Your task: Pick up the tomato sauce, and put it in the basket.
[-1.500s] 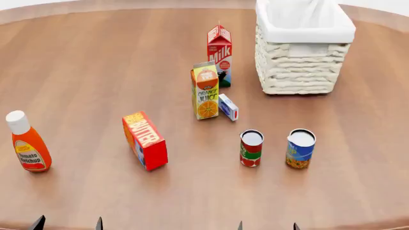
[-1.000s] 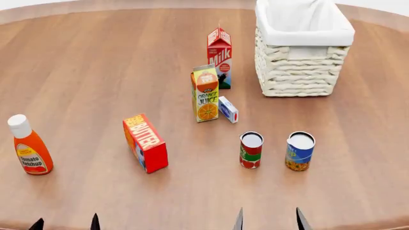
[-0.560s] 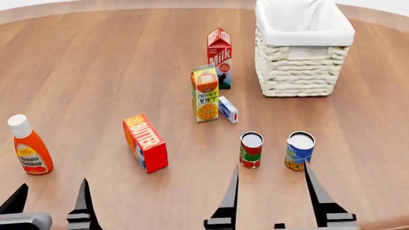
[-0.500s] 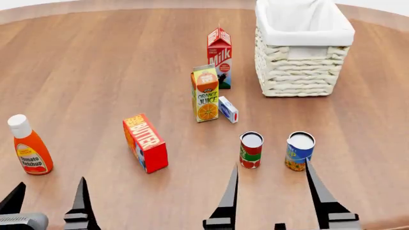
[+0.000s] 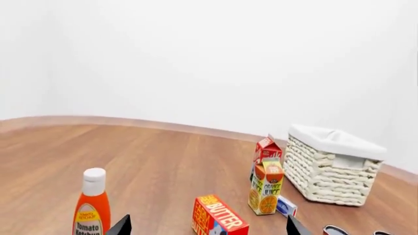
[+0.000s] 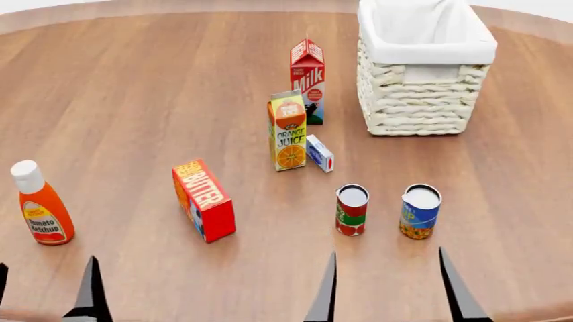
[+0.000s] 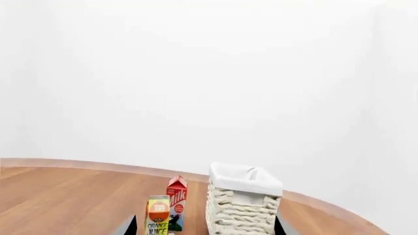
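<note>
From my head view, the ketchup bottle [image 6: 37, 204] stood farthest left on the wooden table [image 6: 134, 100], with my left claw [image 6: 45, 295] just below it at the frame's edge, its fingers spread apart and holding nothing. Next came the butter box [image 6: 204, 199], then the orange juice carton [image 6: 288, 130] with the milk carton [image 6: 307, 79] behind it and a small blue-and-white box [image 6: 320, 153] beside it. The tomato sauce [image 6: 352, 210] stood upright on the table, just left of the blue-and-yellow can [image 6: 420, 211], well apart from the basket [image 6: 425, 100] at the far right. My right claw [image 6: 390, 285] sat near the cans, fingers wide apart, empty.
</note>
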